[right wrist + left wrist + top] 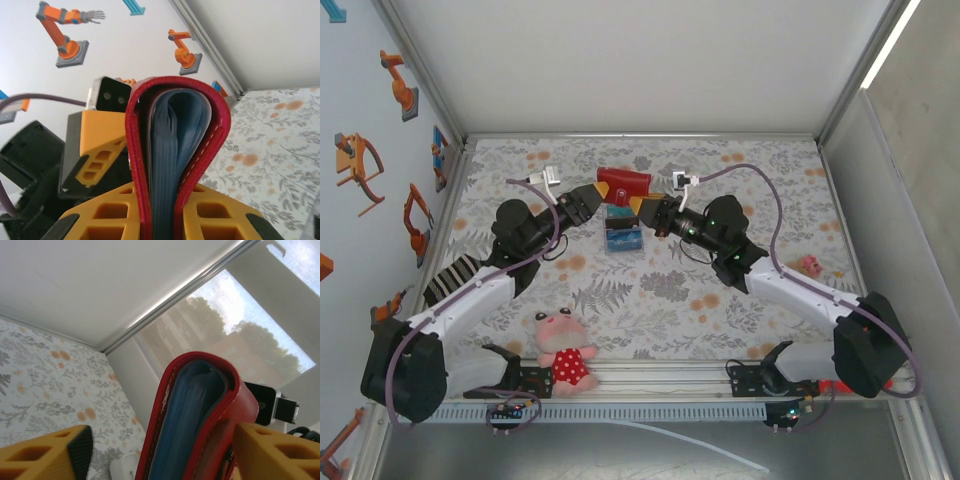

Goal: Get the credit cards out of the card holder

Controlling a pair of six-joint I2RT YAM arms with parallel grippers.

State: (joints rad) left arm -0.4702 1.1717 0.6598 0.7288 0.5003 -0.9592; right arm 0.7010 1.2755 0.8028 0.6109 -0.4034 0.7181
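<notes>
1. Card holder (623,183): red and folded, held up off the floral table (720,300) at its back centre, between the two grippers. The fold points away from the fingers.
2. Interior: blue-grey layers show between the red covers in both wrist views. Whether these are pockets or cards left inside cannot be told.
3. Credit cards (622,235): a small blue and teal pile lies on the table just below the holder.
4. Right gripper (165,220): fingers narrow, clamped on both covers near the open edge. It alone carries the holder, so this grip should remain firm and level until the left has closed.
5. Left gripper (160,452): fingers wide, gripping nothing. The holder stands in the gap against one finger, well apart from the other.
6. Step in hand (judged): passing the holder between the grippers to regrip it. The left fingers should close on the red covers and hold them before the right lets go.
7. Risk (judged): clamping both covers may pinch the pockets and bind a card.
8. Plush toy (563,355): at the near edge, well apart from the work.
</notes>
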